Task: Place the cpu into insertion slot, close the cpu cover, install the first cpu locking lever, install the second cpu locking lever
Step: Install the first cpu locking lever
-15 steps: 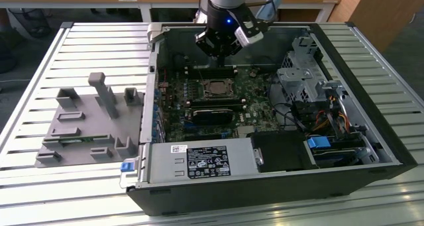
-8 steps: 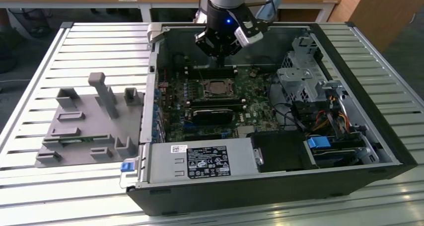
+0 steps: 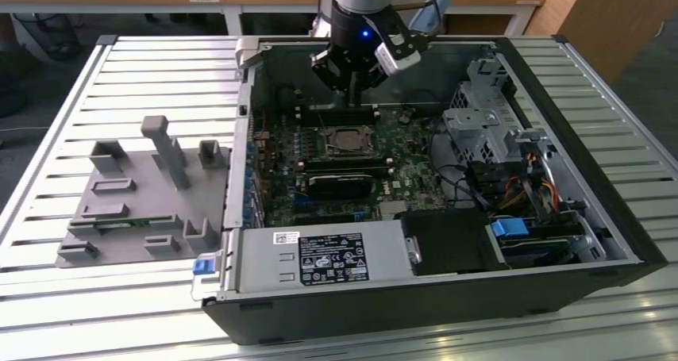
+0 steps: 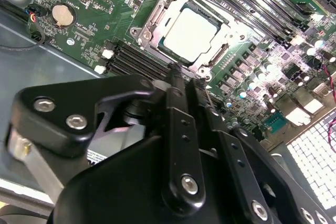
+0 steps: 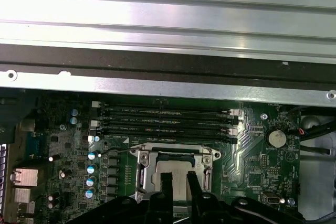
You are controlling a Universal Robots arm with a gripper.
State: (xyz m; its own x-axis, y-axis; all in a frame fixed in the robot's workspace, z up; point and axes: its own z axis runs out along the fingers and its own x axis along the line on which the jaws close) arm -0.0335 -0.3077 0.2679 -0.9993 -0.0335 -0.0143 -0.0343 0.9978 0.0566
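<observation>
Jaws are shown slightly apart, empty, above the cpu (image 5: 178,166) in the first wrist view. In the second wrist view the cpu cover (image 4: 152,24) appears lowered over the insertion slot (image 4: 197,9). Lever locking is judged in hand; precise contact is required.

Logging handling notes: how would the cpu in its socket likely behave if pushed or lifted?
The cpu looks flat and metal-topped, so probably stiff, with no tendency to roll or tip. Its smooth top may be slippery. With the cpu cover framing it, a sideways push likely won't shift it.
</observation>
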